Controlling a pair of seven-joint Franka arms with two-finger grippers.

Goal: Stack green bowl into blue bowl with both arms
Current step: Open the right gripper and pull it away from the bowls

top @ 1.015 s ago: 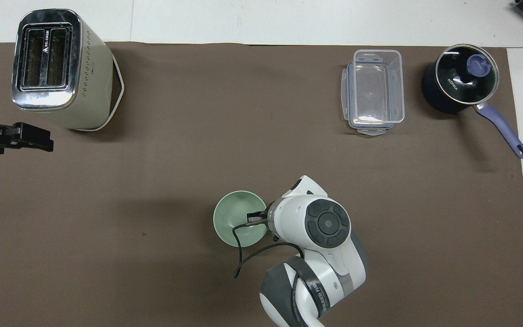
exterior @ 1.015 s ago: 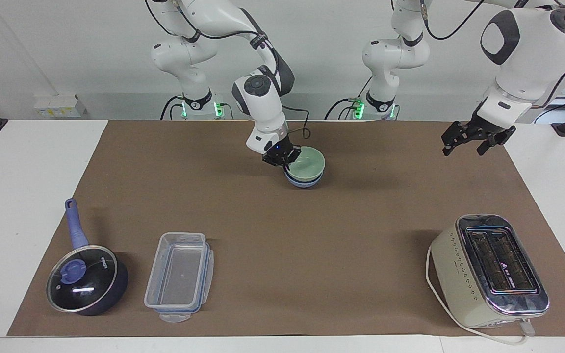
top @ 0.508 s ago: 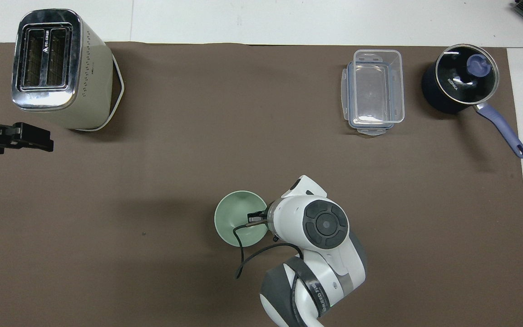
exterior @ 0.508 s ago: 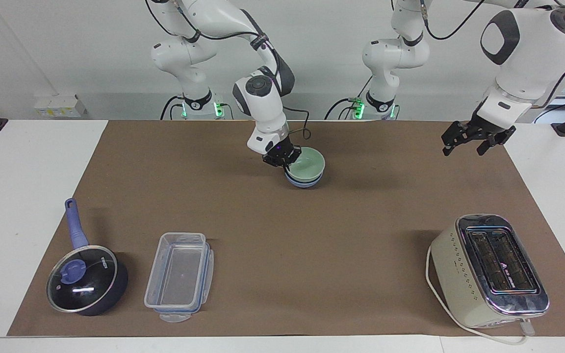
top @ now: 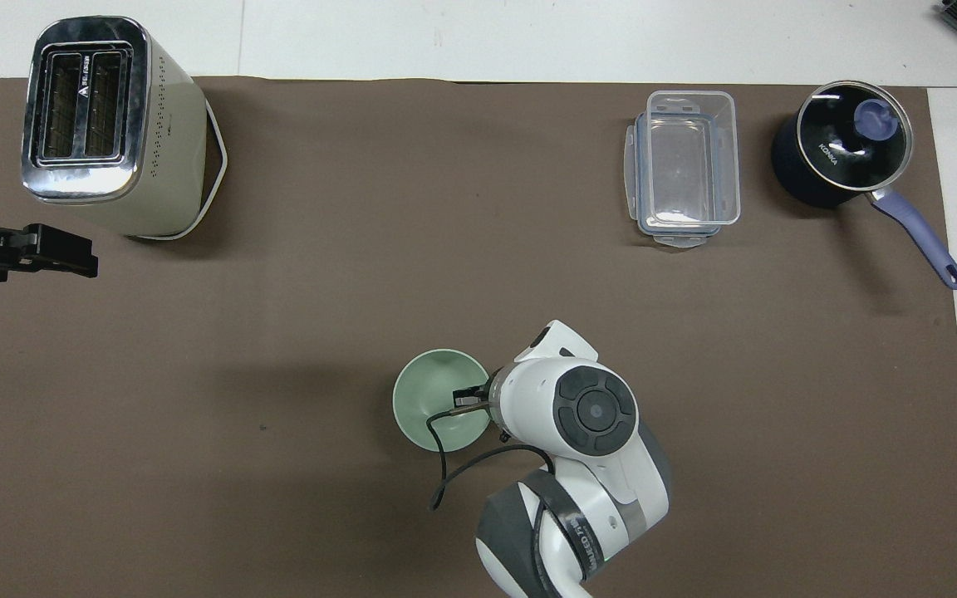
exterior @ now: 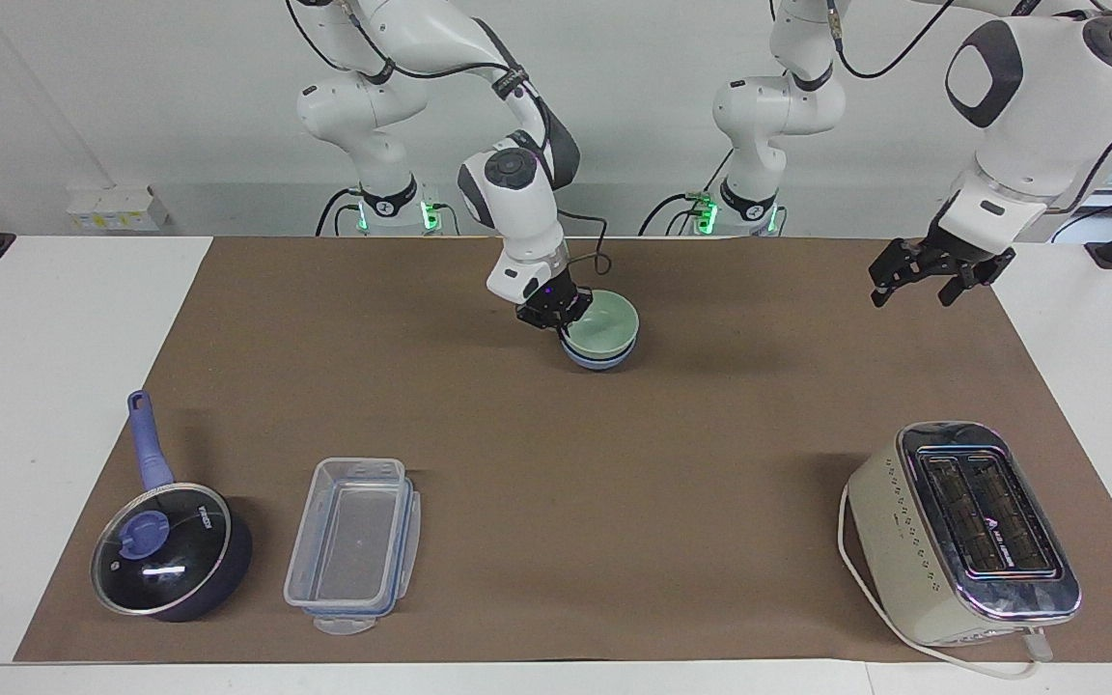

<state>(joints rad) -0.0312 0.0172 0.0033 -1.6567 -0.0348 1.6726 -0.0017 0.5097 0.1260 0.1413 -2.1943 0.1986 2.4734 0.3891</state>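
On the brown mat, largest first:
Toaster: cream with a chrome top, at my left arm's end of the table, farther from me than the bowls.
Pan with glass lid: dark, with a blue handle, at my right arm's end, level with the toaster.
Clear plastic container: just beside the pan, toward the table's middle.
Blue bowl: upright near the table's middle, close to my bases; only its lower wall shows.
Green bowl: nested inside the blue bowl, rim up.
Right gripper: down at the green bowl's rim on my right arm's side, my fingertips pinched narrow on that rim.
Left gripper: raised over the mat's edge at my left arm's end, my jaws spread wide with nothing in them; this arm waits.
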